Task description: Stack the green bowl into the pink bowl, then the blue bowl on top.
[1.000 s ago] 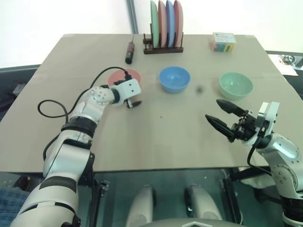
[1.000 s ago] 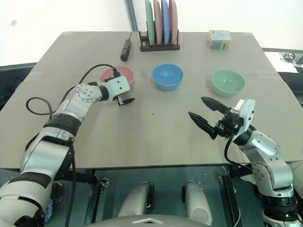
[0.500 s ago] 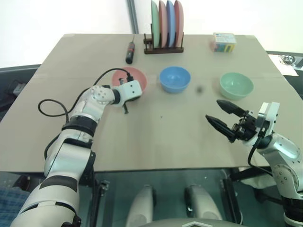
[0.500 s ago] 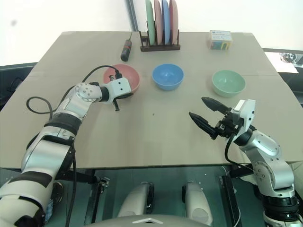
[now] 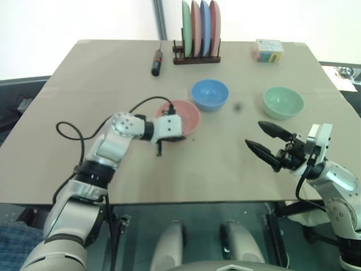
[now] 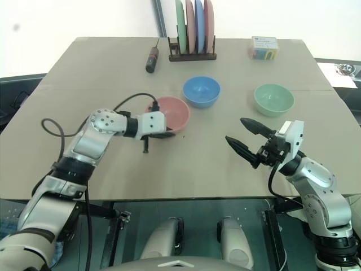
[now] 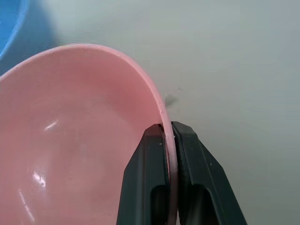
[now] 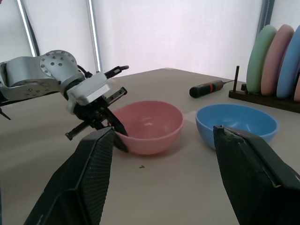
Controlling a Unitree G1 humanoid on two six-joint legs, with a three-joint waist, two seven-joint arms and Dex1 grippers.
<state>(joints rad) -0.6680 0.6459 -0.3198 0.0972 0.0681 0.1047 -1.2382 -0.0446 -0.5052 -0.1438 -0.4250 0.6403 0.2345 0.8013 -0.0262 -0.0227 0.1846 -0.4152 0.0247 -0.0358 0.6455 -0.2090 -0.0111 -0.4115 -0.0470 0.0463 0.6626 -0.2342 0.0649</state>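
Left wrist view: left pincer (image 7: 169,133) clamps pink bowl (image 7: 70,136) rim; right pincer (image 5: 266,140) wide.

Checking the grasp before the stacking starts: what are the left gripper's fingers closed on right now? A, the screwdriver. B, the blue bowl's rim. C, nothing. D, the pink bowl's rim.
D: the left gripper pinches the pink bowl at its rim, one finger inside, one outside.

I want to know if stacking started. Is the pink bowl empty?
Empty. The pink bowl shows only its bare inside; the left gripper pinches its rim.
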